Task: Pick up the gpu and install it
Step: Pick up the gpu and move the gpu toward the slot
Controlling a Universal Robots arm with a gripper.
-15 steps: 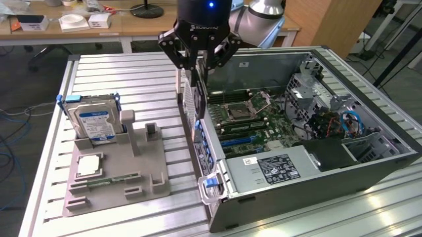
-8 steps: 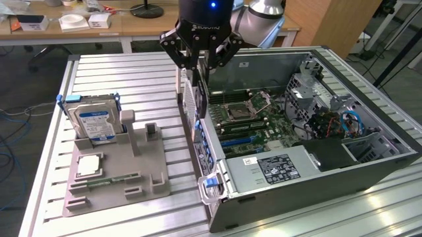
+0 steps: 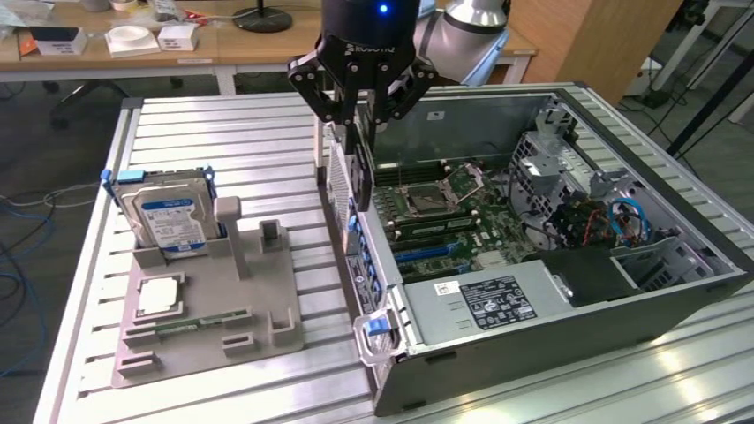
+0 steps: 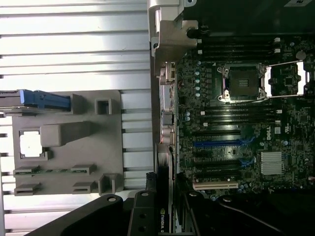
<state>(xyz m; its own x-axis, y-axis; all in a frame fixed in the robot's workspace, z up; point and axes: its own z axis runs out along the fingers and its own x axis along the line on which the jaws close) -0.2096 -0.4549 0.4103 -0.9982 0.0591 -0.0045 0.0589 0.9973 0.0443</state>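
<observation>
One gripper (image 3: 359, 117) (image 4: 165, 199), fingers closed down onto the gpu (image 3: 360, 172) (image 4: 165, 164) and pinching its top edge. The card hangs vertical and shows edge-on in the exterior view. Its lower end lines up with the case (image 3: 471, 371) wall that faces the fixture (image 3: 253, 300) (image 4: 98, 157). In the wrist view the gpu runs along that ported wall, just beside the board (image 3: 471, 221) (image 4: 236, 123), with an NVIDIA label showing between the fingers. It's not seated: the blue slot (image 4: 216, 144) and the white slot (image 4: 214, 186) are beside the card, not under it. I can't tell how high it is above the wall. The case lies on its side, open, with an open socket (image 3: 430, 199) (image 4: 241, 81) mid-board and the PSU (image 3: 495, 300) at the near end. The fixture sits on the slatted table (image 3: 224, 150) (image 4: 74, 49) at the exterior view's left of the case, close to it. It holds a hard drive (image 3: 171, 221) (image 4: 44, 100) standing upright at the far end, a chip (image 3: 159, 298) (image 4: 30, 145) lying flat, and a memory stick (image 3: 189, 325) (image 4: 49, 171) in a groove near the front.
</observation>
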